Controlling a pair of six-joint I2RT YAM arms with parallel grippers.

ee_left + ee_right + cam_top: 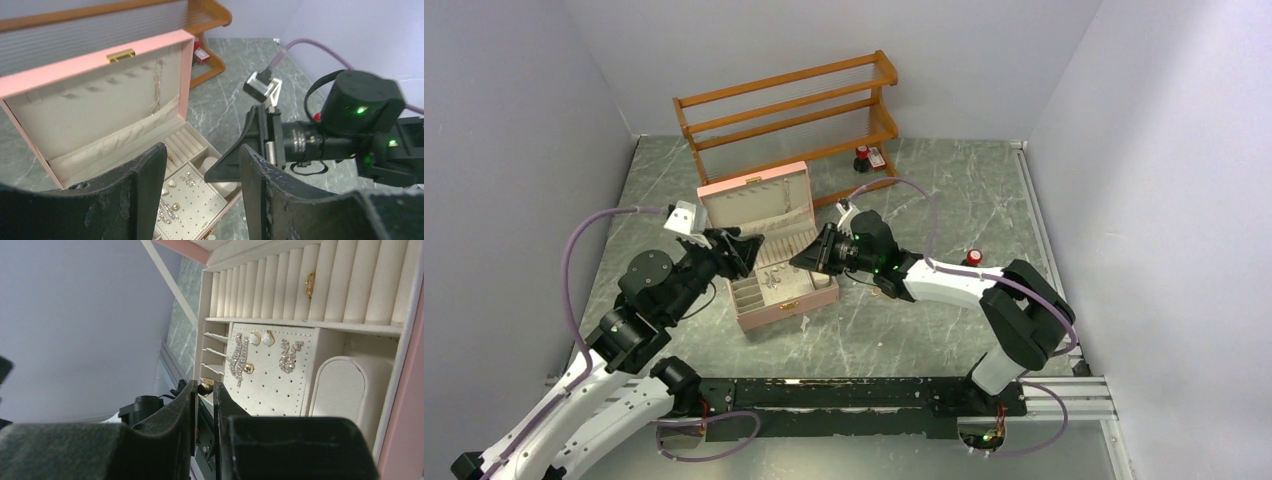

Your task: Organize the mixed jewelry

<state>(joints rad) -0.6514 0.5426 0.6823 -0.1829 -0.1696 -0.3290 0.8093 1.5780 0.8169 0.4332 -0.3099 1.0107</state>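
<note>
Top view: open pink hinged jewelry box (769, 316) under both arms; left wrist: my left gripper (202, 150) spread, empty; right wrist: my right gripper (204, 385) pinches a tiny gold earring (206, 387) beside the cream perforated pad (280, 385), likely light, slippery, best held edgewise.

Marbled table (944, 330) with pink box (774, 312), wooden rack (789, 110), apparently red-capped bottles (862, 156)

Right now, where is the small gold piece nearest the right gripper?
In the right wrist view, the gold piece is pinched between the right gripper's fingertips, just left of the pink box's dotted earring panel.
</note>
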